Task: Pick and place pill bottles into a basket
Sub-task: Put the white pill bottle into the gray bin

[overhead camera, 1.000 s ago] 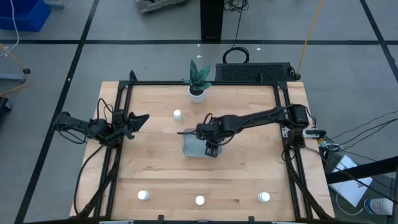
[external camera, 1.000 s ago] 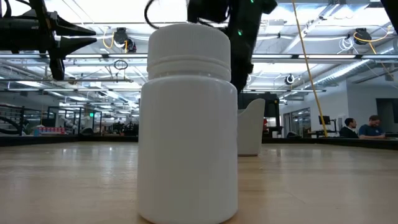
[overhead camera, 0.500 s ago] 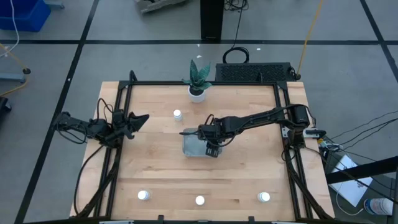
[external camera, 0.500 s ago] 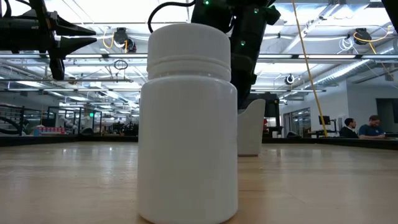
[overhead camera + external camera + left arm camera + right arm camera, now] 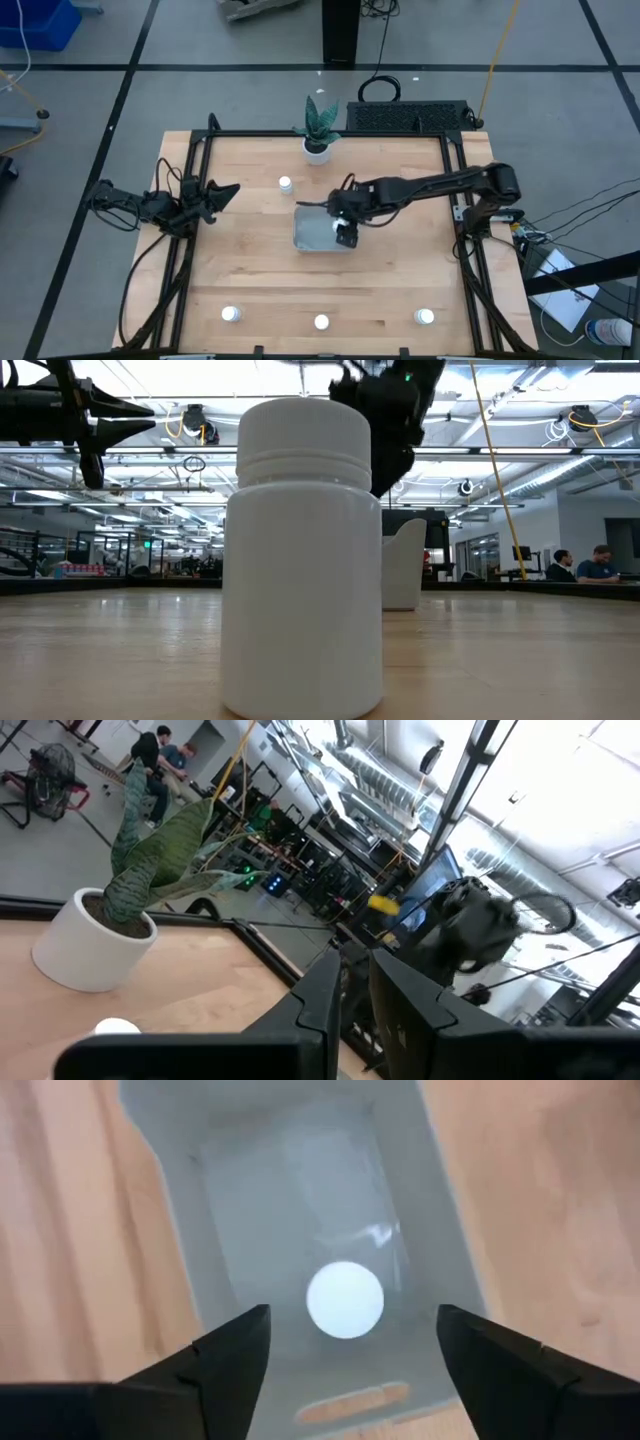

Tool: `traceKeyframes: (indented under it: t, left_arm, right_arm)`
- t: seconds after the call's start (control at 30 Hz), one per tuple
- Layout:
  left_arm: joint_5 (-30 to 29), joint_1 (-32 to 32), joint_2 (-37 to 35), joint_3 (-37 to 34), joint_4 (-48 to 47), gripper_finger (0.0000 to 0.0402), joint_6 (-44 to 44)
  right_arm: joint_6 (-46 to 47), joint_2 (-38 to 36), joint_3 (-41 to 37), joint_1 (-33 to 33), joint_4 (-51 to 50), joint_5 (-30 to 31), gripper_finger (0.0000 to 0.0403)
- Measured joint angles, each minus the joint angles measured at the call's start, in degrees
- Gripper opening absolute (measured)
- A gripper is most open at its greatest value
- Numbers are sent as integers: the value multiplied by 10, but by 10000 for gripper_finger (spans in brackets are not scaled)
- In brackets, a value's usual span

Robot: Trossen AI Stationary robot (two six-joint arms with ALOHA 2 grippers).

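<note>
1. Pale wood is the largest thing here: the table [image 5: 260, 265] carries the whole job, with the grey-blue basket [image 5: 308, 238] near its middle.
2. The right arm has changed most. Half a second ago its wrist sat low over the basket's right part; now the arm has drawn back and up, and the right gripper [image 5: 345, 229] hangs above the basket's right end. In the right wrist view its fingers [image 5: 225, 1362] stand wide apart with nothing between them.
3. Below that gap, one pill bottle [image 5: 345, 1298] stands inside the basket, its round white cap facing up. My judgement: this bottle has been released and is delivered, so one of five is done.
4. The left gripper [image 5: 222, 193] waits at the table's left edge, unchanged from the earlier pictures, fingers slightly spread and holding nothing.
5. Four bottles are outside the basket: one [image 5: 286, 184] near the plant pot [image 5: 317, 150], and three along the near edge, left [image 5: 231, 314], middle [image 5: 321, 322] and right [image 5: 425, 317]. All stand upright, well apart.
6. Each bottle is a small plain white cylinder with a ribbed-necked white cap, seen close in the low view [image 5: 303, 560]. It looks light and smooth, and probably easy to tip.
</note>
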Motion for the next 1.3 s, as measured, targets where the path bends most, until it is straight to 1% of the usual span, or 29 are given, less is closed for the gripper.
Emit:
traceKeyframes:
  t: [0.07, 0.13, 0.17, 0.23, 0.3, 0.33, 0.37, 0.47, 0.53, 0.63, 0.7, 0.77, 0.8, 0.9, 0.97, 1.0, 1.13, 1.3]
  left_arm:
    - [-2, 0, 0, 0, 0, 63, 0]
    - [-2, 0, 0, 0, 0, 63, 0]
    - [-2, 0, 0, 0, 0, 63, 0]
    - [-2, 0, 0, 0, 0, 63, 0]
    - [-2, 0, 0, 0, 0, 63, 2]
    - [-2, 0, 0, 0, 0, 63, 7]
    - [-2, 0, 0, 0, 0, 63, 10]
    - [-2, 0, 0, 0, 0, 63, 11]
    - [-2, 0, 0, 0, 0, 63, 11]
    - [-2, 0, 0, 0, 0, 63, 11]
    - [-2, 0, 0, 0, 0, 63, 7]
    - [-2, 0, 0, 0, 3, 63, -7]
    - [-4, 0, 0, 0, 7, 63, -10]
    - [-16, 0, 0, 0, 18, 63, -5]
    - [-21, 0, 0, 0, 14, 63, -9]
    - [-21, 0, 0, 0, 15, 63, -10]
    - [-21, 0, 0, 0, 14, 63, -8]
    - [-27, 0, 0, 0, 17, 63, -9]
  right_arm:
    - [8, -20, 0, -5, -5, 0, 262]
    - [14, -43, -2, -11, -6, 0, 223]
    - [9, -58, -8, -13, 6, -2, 196]
    - [-10, -94, -36, -13, 55, -24, 125]
    - [-24, -134, -82, -13, 114, -70, 44]
    - [-25, -156, -111, -14, 145, -90, 23]
    - [-17, -180, -143, -15, 174, -96, 17]
    - [23, -264, -245, -18, 257, -89, 16]
    - [45, -323, -316, -17, 304, -88, 8]
    - [107, -402, -414, -16, 320, -108, 2]
    - [116, -450, -473, -17, 316, -129, 7]
    - [134, -503, -532, -11, 338, -129, 9]
    - [135, -529, -561, -5, 377, -119, 7]
    - [101, -600, -634, 10, 505, -81, 2]
    - [100, -637, -678, 13, 571, -71, 4]
    - [102, -652, -695, 12, 587, -73, 5]
    - [87, -705, -743, 14, 588, -72, 1]
    - [30, -758, -771, 16, 604, -14, 1]
